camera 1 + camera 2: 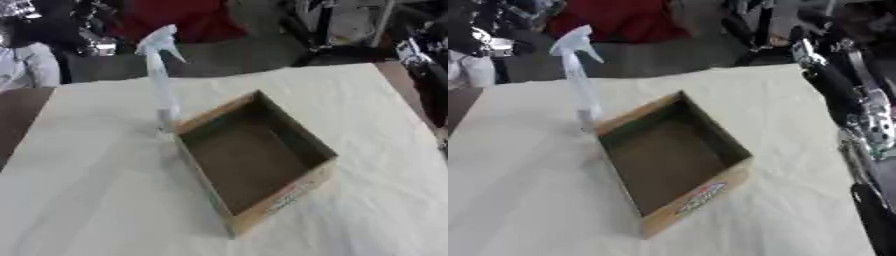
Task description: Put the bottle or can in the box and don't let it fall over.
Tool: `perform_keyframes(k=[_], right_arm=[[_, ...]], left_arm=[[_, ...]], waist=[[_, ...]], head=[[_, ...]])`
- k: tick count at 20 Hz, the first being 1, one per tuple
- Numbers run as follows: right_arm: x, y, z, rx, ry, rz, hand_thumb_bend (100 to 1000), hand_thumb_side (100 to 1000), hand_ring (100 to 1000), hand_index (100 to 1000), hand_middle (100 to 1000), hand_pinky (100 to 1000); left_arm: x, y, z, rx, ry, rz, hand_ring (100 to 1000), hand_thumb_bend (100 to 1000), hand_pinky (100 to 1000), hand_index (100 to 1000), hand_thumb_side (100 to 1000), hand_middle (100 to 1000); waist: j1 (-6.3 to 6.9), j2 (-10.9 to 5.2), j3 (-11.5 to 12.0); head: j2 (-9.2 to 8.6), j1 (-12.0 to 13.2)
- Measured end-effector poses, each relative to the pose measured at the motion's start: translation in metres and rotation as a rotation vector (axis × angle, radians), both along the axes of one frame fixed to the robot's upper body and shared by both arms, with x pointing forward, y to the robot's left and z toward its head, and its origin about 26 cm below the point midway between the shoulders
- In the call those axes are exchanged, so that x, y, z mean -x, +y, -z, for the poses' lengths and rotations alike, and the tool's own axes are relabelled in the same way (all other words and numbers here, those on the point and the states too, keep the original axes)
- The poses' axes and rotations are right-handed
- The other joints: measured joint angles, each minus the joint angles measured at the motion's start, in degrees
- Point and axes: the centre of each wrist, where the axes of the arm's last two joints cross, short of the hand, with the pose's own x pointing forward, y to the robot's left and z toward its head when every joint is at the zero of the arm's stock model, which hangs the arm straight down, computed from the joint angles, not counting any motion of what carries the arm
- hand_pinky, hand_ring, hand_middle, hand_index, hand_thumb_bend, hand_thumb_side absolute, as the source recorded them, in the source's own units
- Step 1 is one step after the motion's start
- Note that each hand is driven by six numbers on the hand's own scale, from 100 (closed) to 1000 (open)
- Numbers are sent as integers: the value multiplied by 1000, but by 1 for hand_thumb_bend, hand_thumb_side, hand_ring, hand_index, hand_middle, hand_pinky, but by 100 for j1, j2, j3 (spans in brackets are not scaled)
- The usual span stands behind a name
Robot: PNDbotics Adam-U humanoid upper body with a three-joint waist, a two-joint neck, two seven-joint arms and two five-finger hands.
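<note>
A clear spray bottle with a white trigger head stands upright on the cloth, just outside the far left corner of the box. The open cardboard box lies askew in the middle of the table, and its brown inside holds nothing. A printed label shows on its near outer wall. My right arm and hand, black with silver parts, hang along the right edge of the right eye view, well apart from the box and the bottle. My left hand shows at the top left corner of both eye views.
A cream cloth covers the table, and brown table top shows at the far left. Beyond the far edge are a red object, dark equipment and stands.
</note>
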Motion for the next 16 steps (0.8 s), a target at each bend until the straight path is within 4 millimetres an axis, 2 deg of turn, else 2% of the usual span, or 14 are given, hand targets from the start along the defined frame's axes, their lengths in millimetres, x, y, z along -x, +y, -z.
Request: perform_keyframes(k=[16], right_arm=[[-1,3,-1,9,5,-17,100,529,956,887,1000,885]], left_arm=[[-15,-2,4,-24,-57,-72,856,529,786,881,230,872]], waist=[[66,214,-55]], head=[[-1,86]])
